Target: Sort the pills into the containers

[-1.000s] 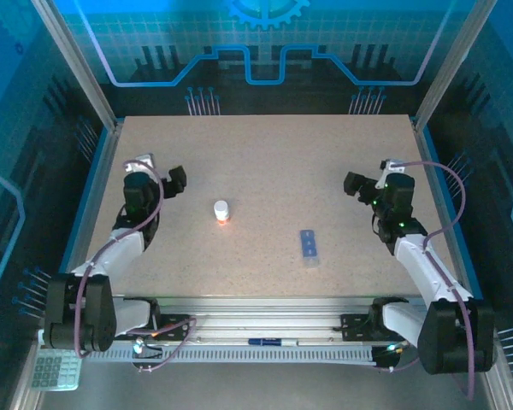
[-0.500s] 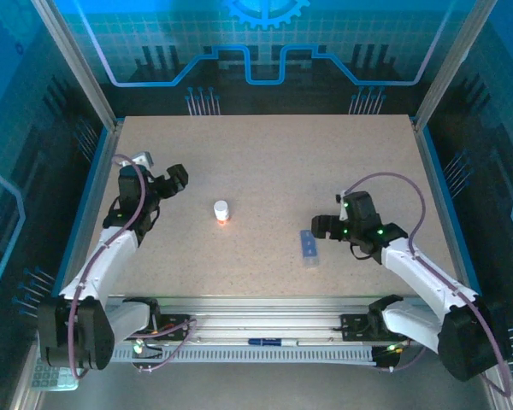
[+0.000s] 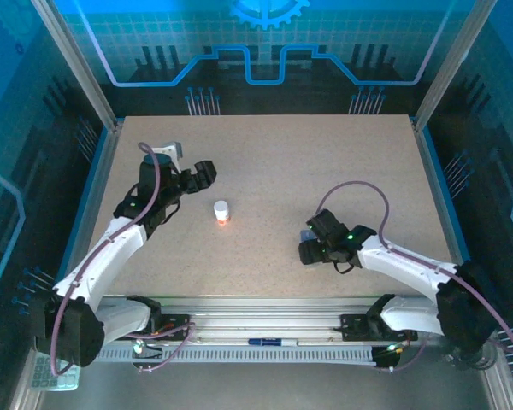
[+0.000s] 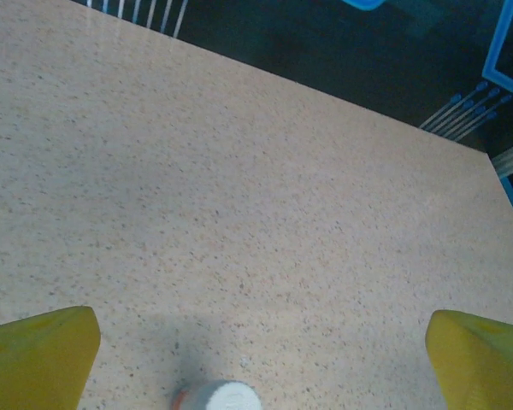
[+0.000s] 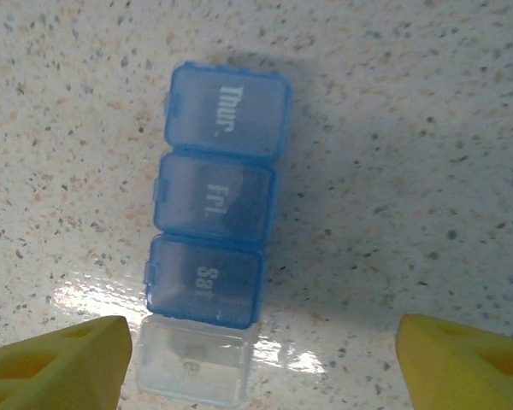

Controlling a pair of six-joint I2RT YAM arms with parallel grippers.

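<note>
Two open, empty grippers: left gripper (image 3: 203, 173) near the small white-capped orange bottle (image 3: 221, 210), right gripper (image 5: 261, 354) hovering over the flat translucent blue plastic pill box (image 5: 214, 222) lying right of centre on the table (image 3: 325, 154), which looks light, stiff and slippery, so pinch its long edges.

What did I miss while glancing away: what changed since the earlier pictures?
The right hand swung in from the right side to hover over the pill box; the left hand reached toward the orange bottle. Neither holds anything. Box and bottle stayed put.
</note>
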